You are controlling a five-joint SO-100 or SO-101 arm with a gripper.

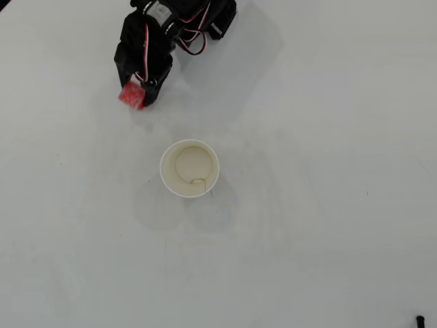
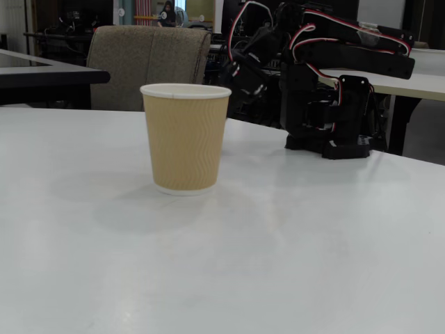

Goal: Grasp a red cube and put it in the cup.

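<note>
While you scan the overhead view from left to right, you meet one red cube [image 1: 131, 95] first, pinched at the tip of your end effector [image 1: 140, 92], at about eleven o'clock from the cup and clearly apart from it. You have one cup [image 1: 190, 168], standing upright on the white desk [image 1: 328, 205], mouth open. Your fixed view shows that cup [image 2: 185, 138] at left and one black arm [image 2: 327, 83] at right, with the cube hidden.
</note>
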